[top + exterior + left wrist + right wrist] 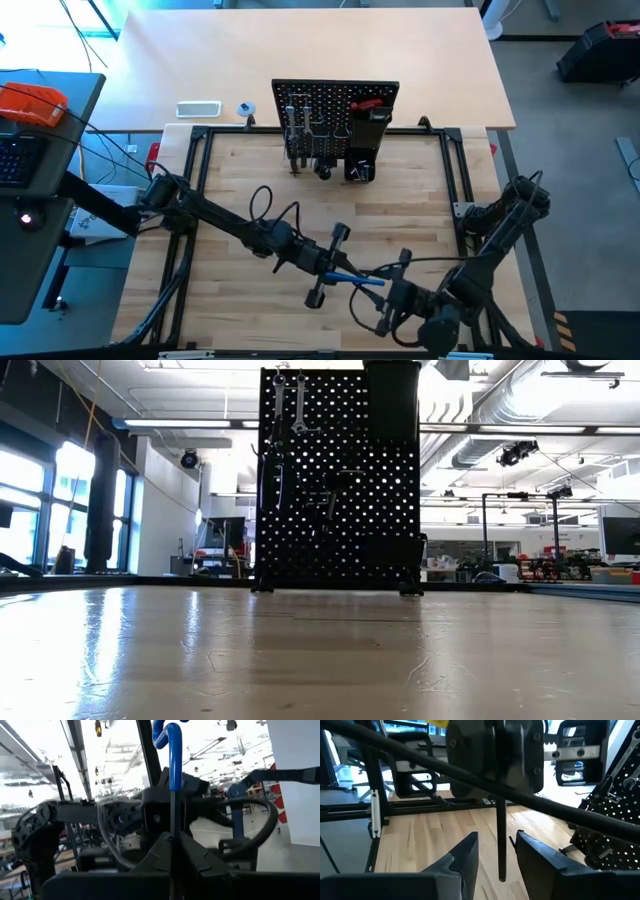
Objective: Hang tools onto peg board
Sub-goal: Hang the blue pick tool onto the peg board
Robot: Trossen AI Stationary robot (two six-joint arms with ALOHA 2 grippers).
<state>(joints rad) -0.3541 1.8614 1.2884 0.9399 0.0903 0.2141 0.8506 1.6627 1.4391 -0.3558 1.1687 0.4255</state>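
Note:
The blue-handled hex key [358, 280] hangs above the table's near middle, with my left gripper [336, 268] [172, 842] shut on it. My right gripper [386, 290] [496, 847] faces it from the right, open. Its fingers stand on either side of the key's dark shaft [501, 845], a gap showing on both sides. The black peg board [335, 110] [340, 480] stands upright at the table's far middle. Silver wrenches [298, 405] hang on its hooks, and a red-handled tool [368, 103] sits by its black box holder [365, 140]. My left gripper pinches the hex key's dark metal shaft [172, 827] between its two fingers, just short of the blue handle [174, 760]. The handle sticks out past the fingertips toward my right arm. The key is lifted clear of the table, its shaft end [502, 877] free.
A black metal frame [200, 180] borders the wooden table top. Behind the board, a white flat item [198, 108] and a small blue-and-white thing [245, 110] lie on the far table. Cables loop off both arms [262, 200]. Bare wood lies between the arms and the board.

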